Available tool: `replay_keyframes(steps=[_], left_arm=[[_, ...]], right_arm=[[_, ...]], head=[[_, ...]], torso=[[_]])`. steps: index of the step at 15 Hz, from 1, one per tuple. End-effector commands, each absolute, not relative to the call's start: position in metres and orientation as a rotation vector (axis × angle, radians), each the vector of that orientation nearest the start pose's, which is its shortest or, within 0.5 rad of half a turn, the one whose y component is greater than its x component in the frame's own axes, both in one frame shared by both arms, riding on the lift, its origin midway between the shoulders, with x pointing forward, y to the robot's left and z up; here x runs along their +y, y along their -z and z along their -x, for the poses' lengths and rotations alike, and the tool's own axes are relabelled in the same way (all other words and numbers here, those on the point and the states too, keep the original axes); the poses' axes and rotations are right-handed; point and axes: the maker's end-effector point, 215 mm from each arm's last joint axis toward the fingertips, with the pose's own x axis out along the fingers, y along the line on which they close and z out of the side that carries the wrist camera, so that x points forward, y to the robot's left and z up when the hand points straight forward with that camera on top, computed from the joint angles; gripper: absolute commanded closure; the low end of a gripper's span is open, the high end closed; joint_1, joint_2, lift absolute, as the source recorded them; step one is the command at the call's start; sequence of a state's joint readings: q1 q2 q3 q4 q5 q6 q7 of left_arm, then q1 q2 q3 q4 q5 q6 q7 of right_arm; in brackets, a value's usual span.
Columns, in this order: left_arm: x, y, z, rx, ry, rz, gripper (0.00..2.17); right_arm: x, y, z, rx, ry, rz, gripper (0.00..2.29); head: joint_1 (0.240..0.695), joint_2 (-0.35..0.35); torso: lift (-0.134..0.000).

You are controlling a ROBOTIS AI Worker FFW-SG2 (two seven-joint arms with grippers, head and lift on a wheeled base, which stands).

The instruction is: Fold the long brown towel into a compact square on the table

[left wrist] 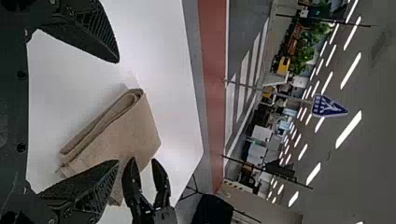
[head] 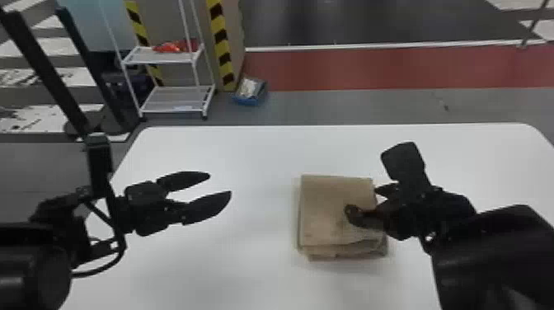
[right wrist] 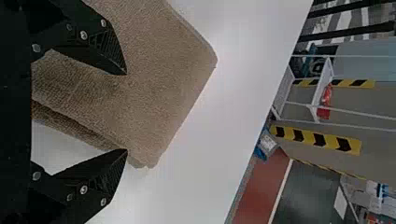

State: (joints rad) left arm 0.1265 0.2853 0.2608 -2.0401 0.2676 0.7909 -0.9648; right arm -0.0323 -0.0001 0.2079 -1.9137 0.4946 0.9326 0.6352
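Right hand (head: 362, 202): fingers spread apart, one in front of the towel (right wrist: 149, 88), the other by its edge; contact cannot be determined. Towel brown, folded in layers, lying on the white surface (right wrist: 210, 126). Beyond: white rack (right wrist: 323, 84) with red item (right wrist: 325, 100), yellow-black tape (right wrist: 332, 141), red floor strip (right wrist: 264, 186).

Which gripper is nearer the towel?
The right gripper, open at the right side of the brown towel; the left gripper hangs away to the left.
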Motion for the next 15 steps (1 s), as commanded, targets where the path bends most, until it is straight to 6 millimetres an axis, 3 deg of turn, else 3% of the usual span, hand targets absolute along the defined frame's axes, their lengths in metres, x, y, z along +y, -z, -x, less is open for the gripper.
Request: replay_keyframes(steps=[1,3,5,7,11,13,15], left_arm=[[0.233,0.302,-0.467,0.34,0.789,0.186,0.1],[0.256,0.282,-0.467,0.271,0.745,0.26,0.1],[0.281,0.277,-0.463,0.226,0.652,0.339,0.09],[0.298,0.29,-0.461,0.216,0.552,0.395,0.09],[0.336,0.325,-0.465,0.151,0.389,0.422,0.1],[0.361,0.354,-0.464,0.163,0.276,0.408,0.1],[0.395,0.363,-0.46,0.107,0.139,0.296,0.1]], right_arm=[[-0.1,0.391,-0.51,0.566,-0.527,0.226,0.35],[-0.102,0.372,-0.495,0.489,-0.545,0.17,0.34],[-0.107,0.352,-0.479,0.367,-0.57,0.129,0.33],[-0.12,0.334,-0.464,0.236,-0.581,0.077,0.31],[-0.134,0.325,-0.439,0.091,-0.535,0.126,0.29],[-0.15,0.327,-0.438,0.072,-0.444,0.113,0.3],[-0.159,0.316,-0.43,0.002,-0.389,0.129,0.3]], head=[[0.695,0.118],[0.695,0.136],[0.695,0.169],[0.695,0.195],[0.695,0.227],[0.695,0.238],[0.695,0.246]], torso=[[-0.124],[-0.124],[-0.124],[-0.124],[-0.124],[-0.124],[-0.124]])
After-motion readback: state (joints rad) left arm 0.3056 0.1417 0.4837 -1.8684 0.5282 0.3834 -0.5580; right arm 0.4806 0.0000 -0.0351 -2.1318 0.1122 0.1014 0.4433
